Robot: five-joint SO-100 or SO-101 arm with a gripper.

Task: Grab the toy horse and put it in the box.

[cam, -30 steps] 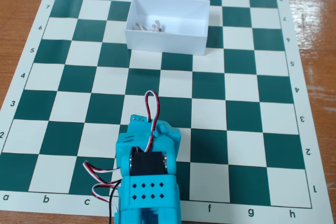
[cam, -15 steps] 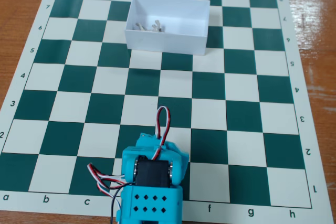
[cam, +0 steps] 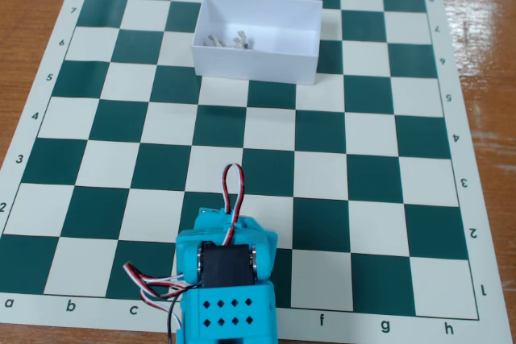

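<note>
Toy horse [cam: 228,40] lying inside box [cam: 256,36], near its left wall. Box on chessboard [cam: 242,134], far side. Arm [cam: 226,279] folded at near edge; fingers' state cannot tell.

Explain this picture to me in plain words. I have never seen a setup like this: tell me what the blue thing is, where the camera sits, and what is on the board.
The camera stands still and looks down at a slant onto a table. The blue thing at the bottom edge is a small robot arm, folded low, with a black motor and loose wires. Its two-finger gripper cannot be made out in this view, so whether it is open or shut cannot be told, and nothing is seen in its hold. On the wooden table lies a green-and-white chessboard mat. Near the mat's far side stands a white open-topped box. Inside the box, at its left in this view, lies a tiny greyish figurine, the toy horse. It looks tipped over, but it is too small to be sure.
</note>
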